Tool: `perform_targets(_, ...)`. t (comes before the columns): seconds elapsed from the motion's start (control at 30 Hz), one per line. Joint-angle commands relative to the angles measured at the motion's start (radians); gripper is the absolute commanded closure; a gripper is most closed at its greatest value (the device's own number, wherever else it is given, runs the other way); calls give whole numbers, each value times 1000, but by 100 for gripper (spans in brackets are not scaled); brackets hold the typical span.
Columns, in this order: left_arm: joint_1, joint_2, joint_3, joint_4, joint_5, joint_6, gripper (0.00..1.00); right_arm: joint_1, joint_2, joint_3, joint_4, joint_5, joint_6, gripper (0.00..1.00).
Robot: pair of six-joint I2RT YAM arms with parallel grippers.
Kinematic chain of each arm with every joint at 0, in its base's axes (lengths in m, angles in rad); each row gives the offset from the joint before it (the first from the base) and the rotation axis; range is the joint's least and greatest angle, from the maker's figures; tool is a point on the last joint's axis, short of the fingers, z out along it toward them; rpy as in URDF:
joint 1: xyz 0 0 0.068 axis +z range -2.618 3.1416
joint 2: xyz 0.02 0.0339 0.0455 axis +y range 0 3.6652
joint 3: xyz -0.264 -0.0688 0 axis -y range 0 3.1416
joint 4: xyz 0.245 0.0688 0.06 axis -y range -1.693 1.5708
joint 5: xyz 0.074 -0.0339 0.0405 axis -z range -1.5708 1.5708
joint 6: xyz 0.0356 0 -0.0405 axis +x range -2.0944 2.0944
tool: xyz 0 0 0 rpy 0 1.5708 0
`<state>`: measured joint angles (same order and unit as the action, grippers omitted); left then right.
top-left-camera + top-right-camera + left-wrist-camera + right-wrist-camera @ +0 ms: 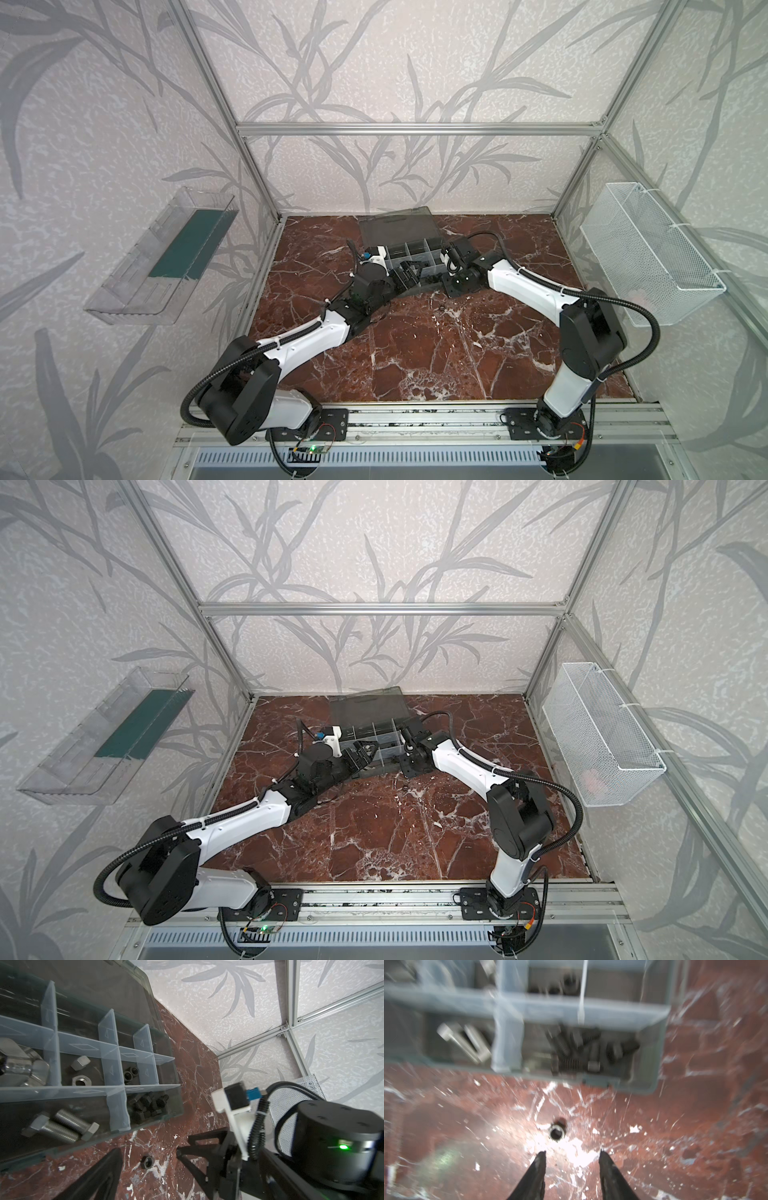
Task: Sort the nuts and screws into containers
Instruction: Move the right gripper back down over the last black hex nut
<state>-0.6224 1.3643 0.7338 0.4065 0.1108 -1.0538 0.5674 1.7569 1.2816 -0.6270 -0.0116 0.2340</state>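
Observation:
The dark grey organizer case (399,250) stands open at the back middle; its containers hold silver bolts (62,1126), silver hex nuts (81,1072), black nuts (130,1073) and black screws (145,1105). One black nut (441,307) (556,1132) lies loose on the marble in front of the case. My right gripper (572,1152) is open just short of that nut, with nothing between its fingers. My left gripper (409,270) hangs wide open over the case's front edge, empty; one of its fingers (104,1176) shows beside the loose nut (147,1162). The right wrist view is blurred.
The case's smoky lid (395,224) lies open against the back wall. A clear plastic tray (166,257) hangs on the left wall and a white mesh basket (648,253) on the right. The right arm's wrist camera mount (230,1101) sits close to my left gripper.

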Motion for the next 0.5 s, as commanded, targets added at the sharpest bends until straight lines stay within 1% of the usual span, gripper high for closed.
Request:
perform_targets(0.0, 0, 9, -17, 61, 31, -68, 1, -6, -45, -58, 53, -63, 11, 55)
perform_targets(0.23, 3, 26, -46, 140, 65, -187, 1, -2, -19, -138, 132, -142, 49, 53)
perform_targets(0.47, 8, 31, -42, 141, 74, -186, 1, 0, 34, -132, 173, -153, 65, 50)
